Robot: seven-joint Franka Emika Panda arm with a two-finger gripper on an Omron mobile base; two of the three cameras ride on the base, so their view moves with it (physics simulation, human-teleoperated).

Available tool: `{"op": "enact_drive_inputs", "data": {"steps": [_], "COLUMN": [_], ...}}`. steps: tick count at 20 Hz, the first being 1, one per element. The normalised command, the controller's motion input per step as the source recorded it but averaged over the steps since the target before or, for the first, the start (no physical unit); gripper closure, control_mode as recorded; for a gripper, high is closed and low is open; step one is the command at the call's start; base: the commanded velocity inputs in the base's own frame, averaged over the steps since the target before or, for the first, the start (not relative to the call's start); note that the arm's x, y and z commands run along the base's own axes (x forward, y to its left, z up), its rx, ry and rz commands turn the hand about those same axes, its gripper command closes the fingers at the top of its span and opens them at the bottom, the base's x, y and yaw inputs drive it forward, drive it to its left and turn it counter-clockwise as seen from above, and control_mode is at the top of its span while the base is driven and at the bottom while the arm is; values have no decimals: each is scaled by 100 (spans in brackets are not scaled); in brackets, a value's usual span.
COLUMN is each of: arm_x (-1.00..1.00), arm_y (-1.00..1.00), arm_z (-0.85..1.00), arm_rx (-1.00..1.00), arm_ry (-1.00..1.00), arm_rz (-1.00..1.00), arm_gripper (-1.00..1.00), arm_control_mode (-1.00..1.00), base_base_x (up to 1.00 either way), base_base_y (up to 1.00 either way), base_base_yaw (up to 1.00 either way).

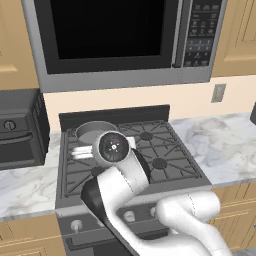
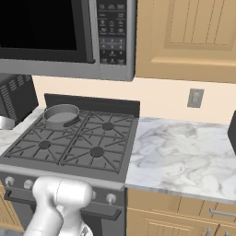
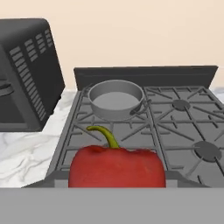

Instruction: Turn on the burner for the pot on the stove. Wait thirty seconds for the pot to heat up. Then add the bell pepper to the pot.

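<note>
The red bell pepper with its green stem sits right at the bottom of the hand view, above the front edge of the stove. My gripper is shut on it, and the pepper hides the fingertips. The grey pot stands empty on the back left burner, beyond the pepper. From the left base view my hand hovers over the stove's left side, just in front of the pot. The right base view shows the pot on the stove.
A dark toaster oven stands on the counter left of the stove. A microwave hangs low above the burners. Pale knobs line the stove front. Marble counter stretches to the right, with a dark object at its far edge.
</note>
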Motion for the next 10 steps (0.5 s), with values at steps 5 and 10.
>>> {"op": "enact_drive_inputs", "data": {"steps": [5,10], "arm_x": [73,72], "arm_y": [23,15], "arm_z": [-3,-3], "arm_rx": [-4,-3], "arm_ry": [0,0], "arm_rz": [-8,-5], "arm_gripper": [100,100], "arm_control_mode": [-100,-100], "base_base_x": [0,0], "base_base_y": [0,0], "base_base_yaw": [0,0]}}
